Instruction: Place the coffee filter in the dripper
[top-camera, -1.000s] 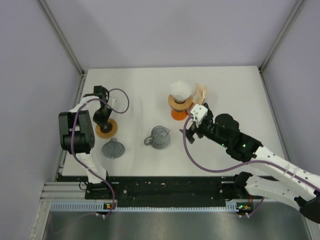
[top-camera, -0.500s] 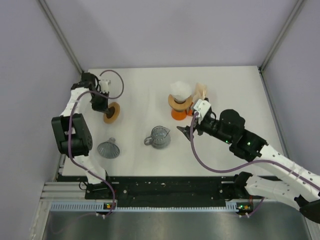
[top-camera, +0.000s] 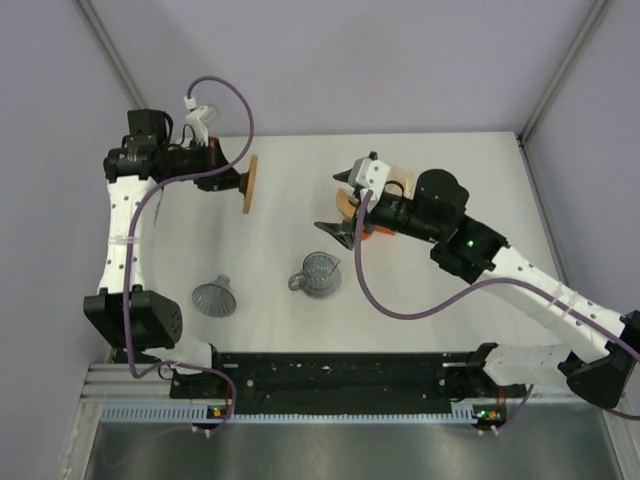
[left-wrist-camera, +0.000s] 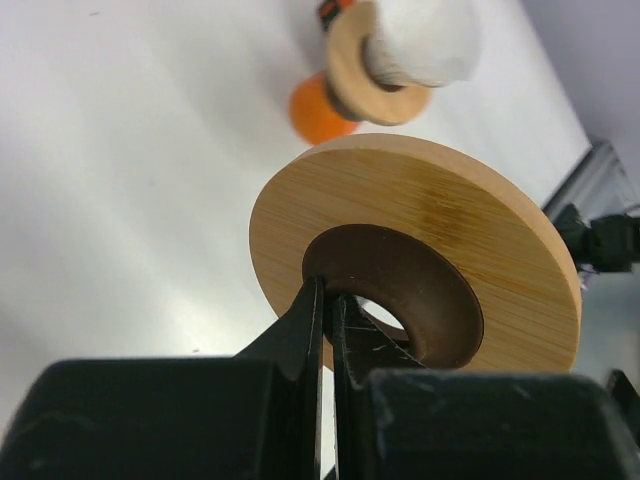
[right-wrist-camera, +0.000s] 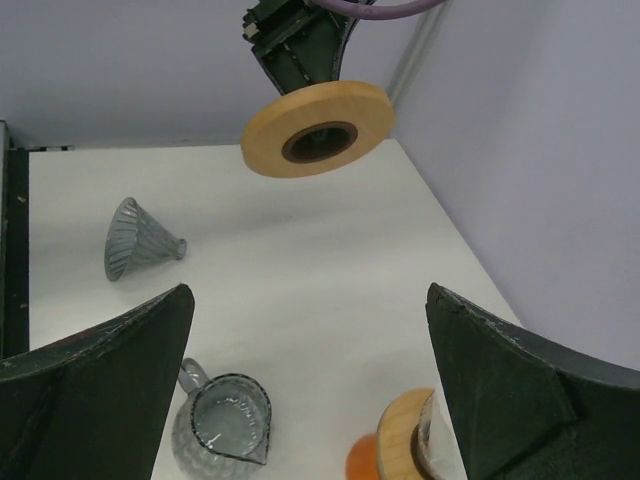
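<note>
My left gripper (left-wrist-camera: 325, 296) is shut on the inner brown rim of a loose wooden ring (left-wrist-camera: 470, 240). It holds the ring on edge high over the back left of the table (top-camera: 248, 184). The grey ribbed cone dripper (top-camera: 217, 296) lies on its side at the front left, and also shows in the right wrist view (right-wrist-camera: 135, 238). A white coffee filter (left-wrist-camera: 425, 40) sits in a second wooden ring on an orange stand (left-wrist-camera: 315, 110). My right gripper (top-camera: 340, 205) is open and empty, raised beside that stand (right-wrist-camera: 400, 445).
A clear glass pitcher (top-camera: 318, 274) stands mid-table, below my right gripper, and shows in the right wrist view (right-wrist-camera: 225, 425). A tan filter holder (top-camera: 402, 183) stands behind the orange stand. Grey walls close in the back and sides.
My left gripper has lifted the wooden ring from the table beside the dripper, up and toward the back. My right gripper has risen and swung left in front of the orange stand.
</note>
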